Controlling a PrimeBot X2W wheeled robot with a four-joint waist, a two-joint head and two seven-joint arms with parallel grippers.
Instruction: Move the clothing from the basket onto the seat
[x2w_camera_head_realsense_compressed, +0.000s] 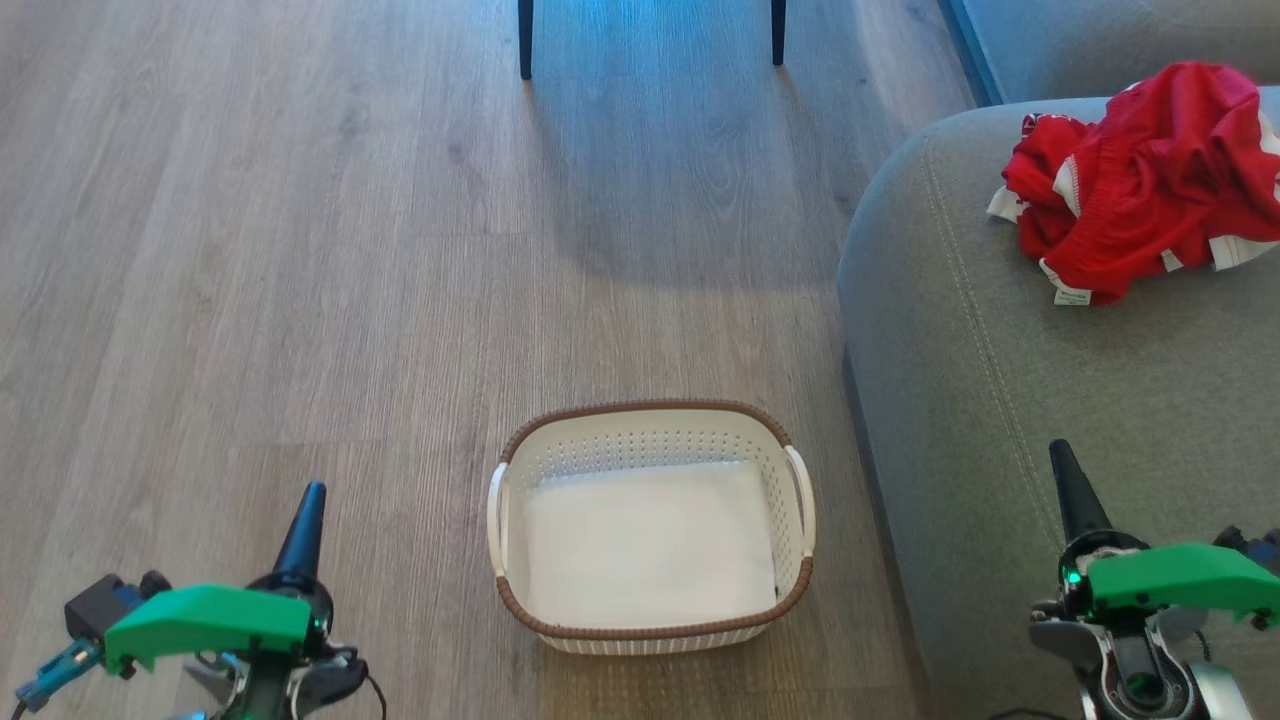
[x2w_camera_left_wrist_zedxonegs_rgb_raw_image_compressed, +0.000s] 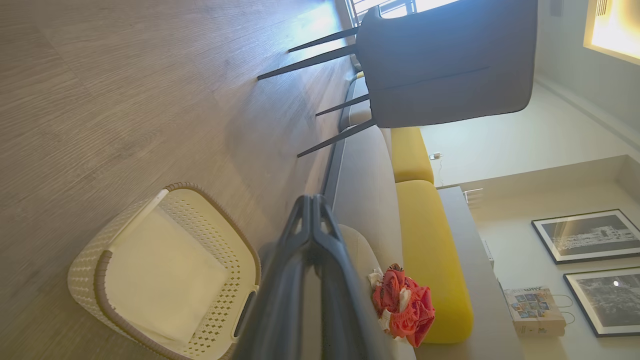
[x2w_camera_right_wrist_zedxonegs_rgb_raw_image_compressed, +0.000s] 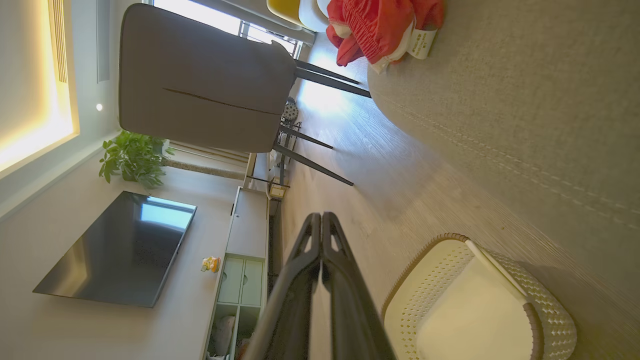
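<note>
Currently, I read the transfer as not yet done, so the step in hand is a safe hold before it.

1. The left gripper has its two long dark fingers pressed together with nothing between them (the left wrist view shows the tips meeting). It hangs over the grey-brown wood-plank floor, well apart from the load.
2. The small oval white perforated plastic basket with the brown woven-look rim holds no red fabric. I see just a flat white base inside.
3. The right gripper is likewise closed on nothing, poised above the near part of the large grey fabric-upholstered seat.
4. The bright red sports clothing with white trim lies in one crumpled heap on the seat, far right. I cannot separate jersey from shorts within it.

To do this step well, I would hold both finger pairs together and make any arm move slow and upward, away from the basket handles.

Edges and room: the floor left of the basket is open, the best corridor for the left arm. The basket stands near the seat's rounded side with a strip of floor between them, so I would avoid sweeping there. The heap rests inboard of the stitched edge and I judge slipping unlikely, though its right side runs out of the head view. The dark chair legs stand well apart.
</note>
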